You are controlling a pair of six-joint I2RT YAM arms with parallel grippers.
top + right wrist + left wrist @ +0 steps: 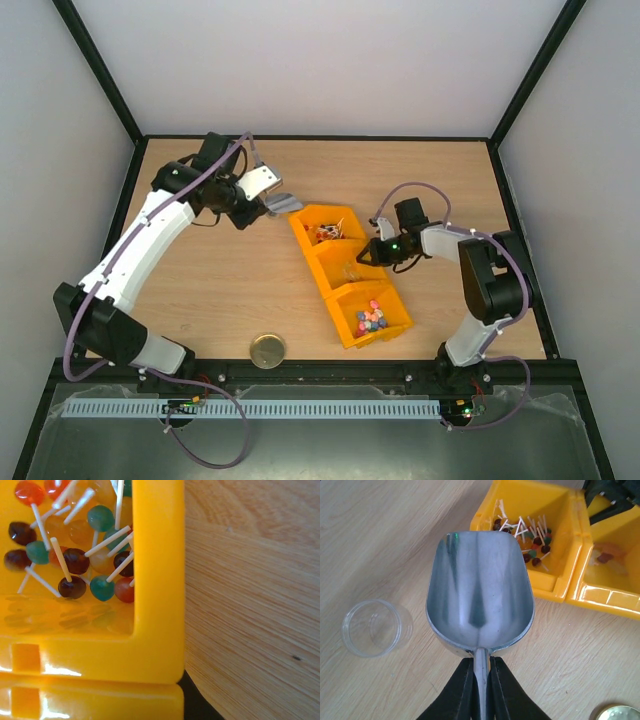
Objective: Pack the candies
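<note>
Top external view: three yellow bins [318, 265] sit in a row on the surface [220, 270]. Bright candies [372, 318] lie in the nearest, ones on sticks in the farthest, a few pieces in the middle. A clear jar [377, 627] stands empty. Left hand [481, 662] is clamped on the empty scoop [480, 590] beside the far bin. Right hand [372, 250] is at the middle bin's rim; how far open, I cannot tell

Landmark: bin row [350, 275], three bins end to end, mid-table [220, 290]. Far bin holds stick candies [327, 232]; near bin holds loose candies [372, 318]. Scoop [283, 203] sits just left of the far bin. Cup [376, 627] stands beside the scoop, further from the row. Lid [267, 351] lies left of the near bin.
</note>
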